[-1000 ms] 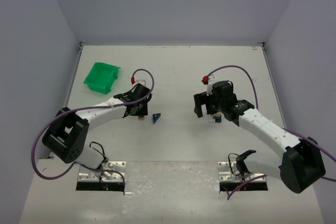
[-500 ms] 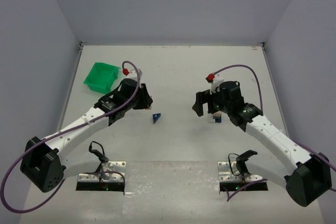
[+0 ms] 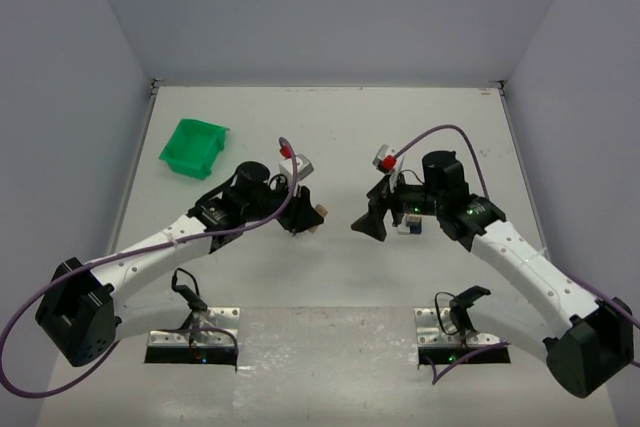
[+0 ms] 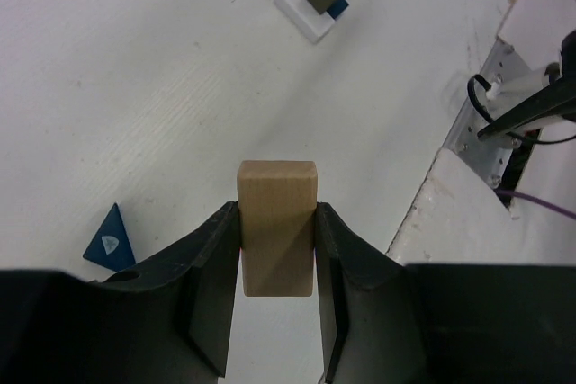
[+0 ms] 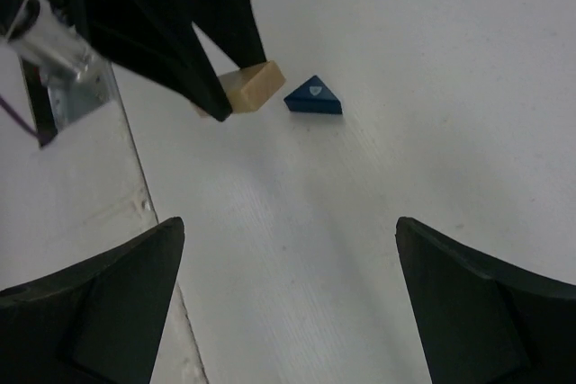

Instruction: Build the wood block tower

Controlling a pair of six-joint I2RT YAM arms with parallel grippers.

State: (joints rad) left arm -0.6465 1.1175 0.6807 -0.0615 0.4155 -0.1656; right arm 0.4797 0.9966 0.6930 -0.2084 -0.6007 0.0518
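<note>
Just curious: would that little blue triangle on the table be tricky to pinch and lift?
Probably tricky: the blue triangle lies triangle-face up, so a pinch would meet slanted sides and might squeeze it out. It looks solid and small, likely light; lying flat, unlikely to roll.

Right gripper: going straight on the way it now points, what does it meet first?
Probably the blue wedge, nearly centred ahead of the right gripper. The tan block held by the left gripper is just beside it; depth is unclear, so that could come first.
</note>
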